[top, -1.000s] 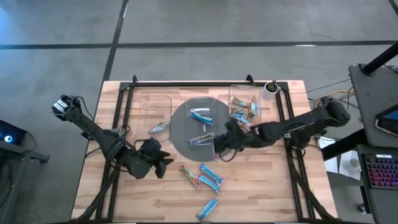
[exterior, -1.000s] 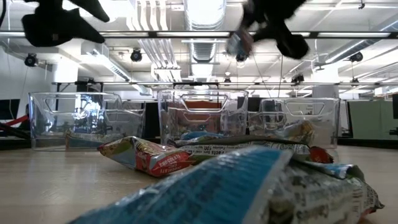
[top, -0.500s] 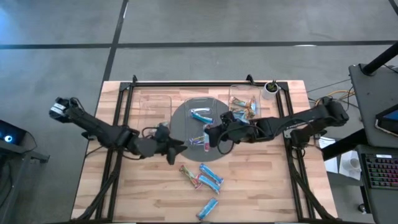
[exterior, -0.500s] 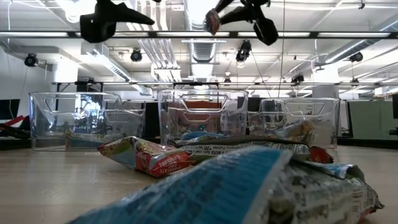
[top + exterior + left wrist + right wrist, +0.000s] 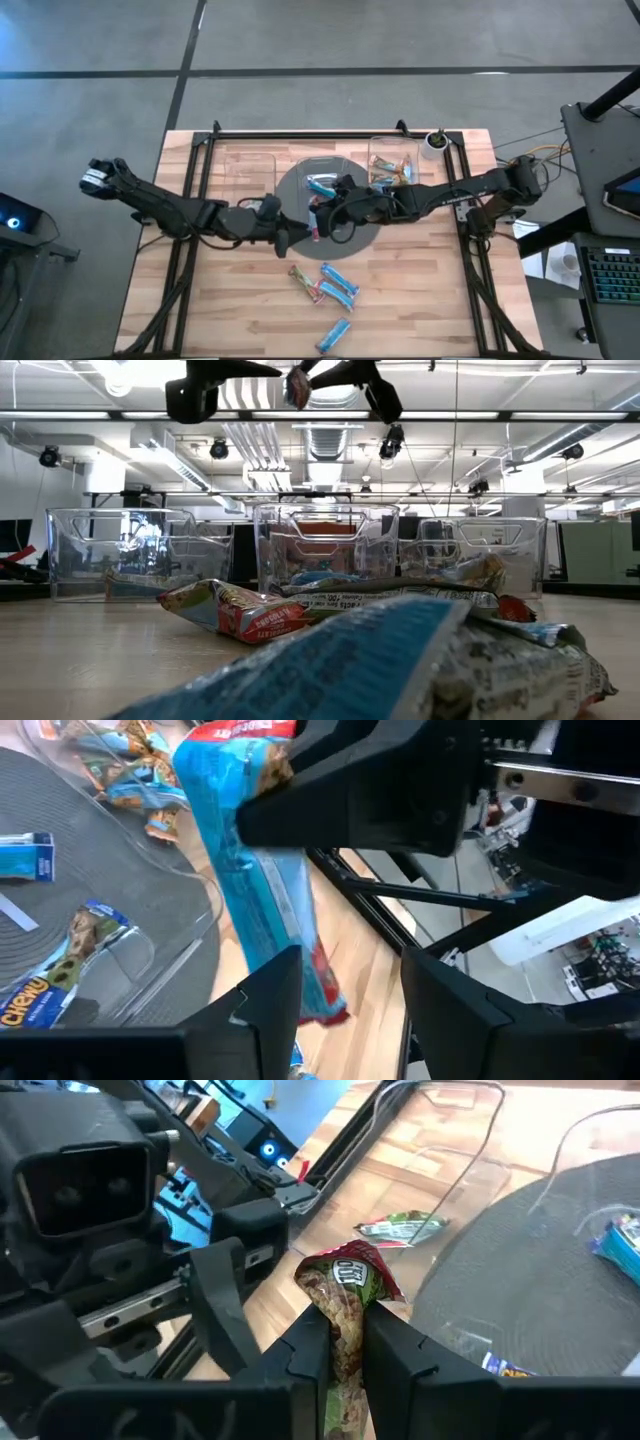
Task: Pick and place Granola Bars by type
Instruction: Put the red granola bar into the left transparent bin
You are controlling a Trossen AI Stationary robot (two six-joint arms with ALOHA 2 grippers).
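Round plate [image 5: 290, 192] sits mid-table, one clear tray [image 5: 250, 170] just left of it with a single bar [image 5: 256, 205] in it, another tray [image 5: 393, 160] just right holding several bars [image 5: 390, 177]. Loose bars [image 5: 328, 288] lie on the table [image 5: 420, 300] in front of the plate. Over the plate's front-left edge the right gripper [image 5: 318, 215] and left gripper [image 5: 296, 232] meet, a bar [image 5: 345, 1305] in the right one

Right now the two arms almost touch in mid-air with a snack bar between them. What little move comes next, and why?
Probably the left gripper closes on the granola bar. The right gripper holds it raised over the grey plate, and the left fingers sit open just short of its free end.
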